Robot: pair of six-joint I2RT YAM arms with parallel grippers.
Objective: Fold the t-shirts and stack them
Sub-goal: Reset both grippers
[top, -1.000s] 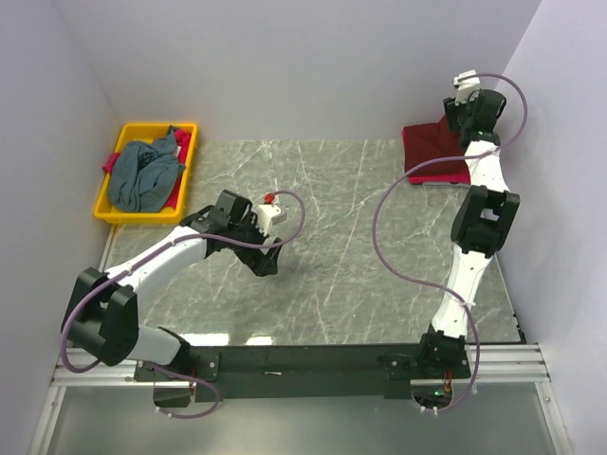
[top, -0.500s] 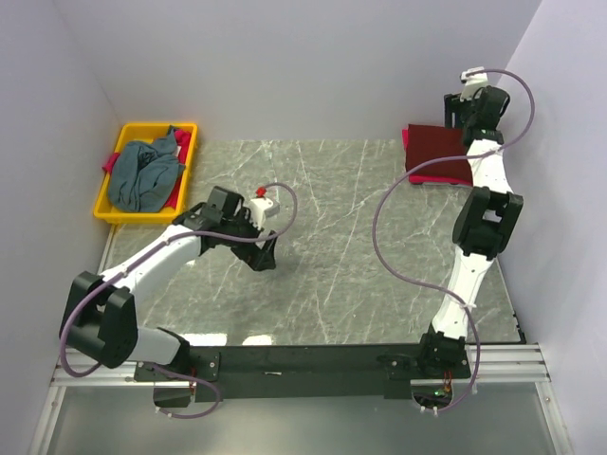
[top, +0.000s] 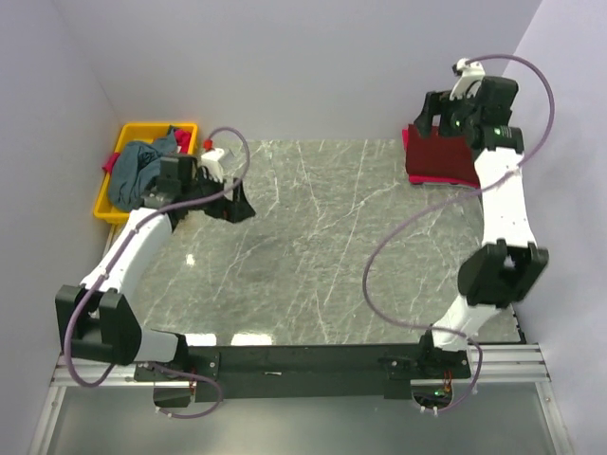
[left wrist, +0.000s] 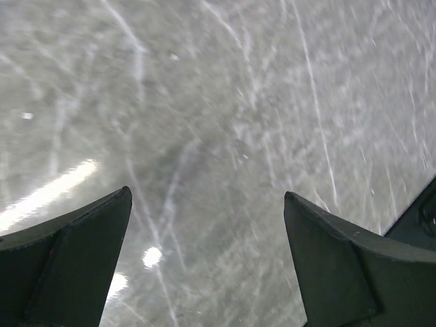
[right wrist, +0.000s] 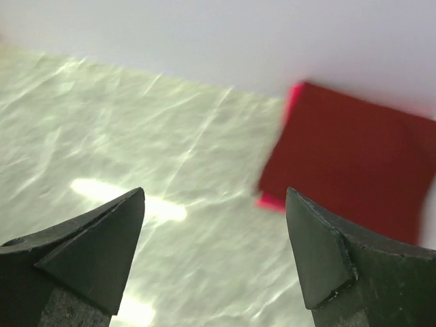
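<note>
Folded dark maroon t-shirt (top: 438,156) at 2 o'clock, pink-red cloth edge (right wrist: 271,200) showing beneath, grey-blue t-shirt (top: 137,180) heaped in yellow bin (top: 152,128) at 10 o'clock, left gripper (top: 237,204) spread wide, empty, right gripper (top: 438,116) wide apart, holding nothing.

Left hand (left wrist: 206,194), right hand (right wrist: 214,192), both agape

Bin (top: 152,127) far-L on table (top: 332,237), loose t-shirt (top: 133,178) in it, folded t-shirts (top: 441,163) stacked far-R corner.
</note>
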